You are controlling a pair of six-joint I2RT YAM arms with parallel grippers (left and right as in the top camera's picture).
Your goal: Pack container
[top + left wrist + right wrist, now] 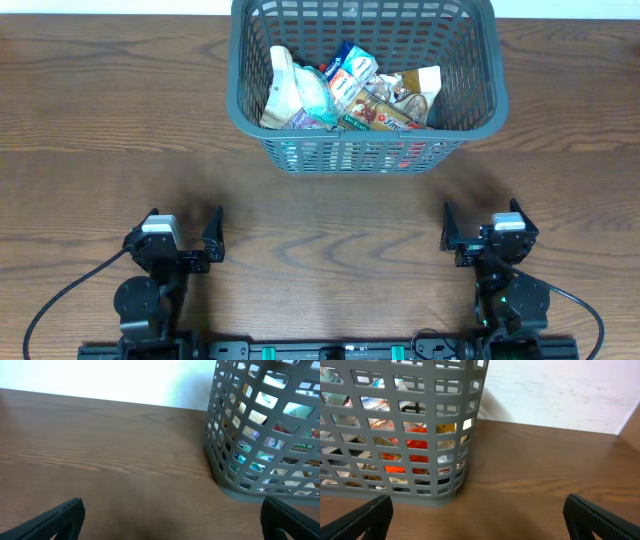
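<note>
The container (238, 80), a large dark grey lattice basket, stands at the far middle of the wooden table with several snack packets (350, 95) piled inside. Its wall fills the upper right of the left wrist view (260, 494) and the upper left of the right wrist view (395, 496), with packets showing through the slots. My left gripper (185, 222) (170, 520) rests near the front left, open and empty. My right gripper (482, 218) (477, 520) rests near the front right, also open and empty. Both stand well short of the basket.
Bare wood grain table (100, 120) spreads to the left and right of the basket and between it and the grippers. A pale wall (555, 390) rises behind the table's far edge. The arms' mounting rail (330, 350) runs along the front edge.
</note>
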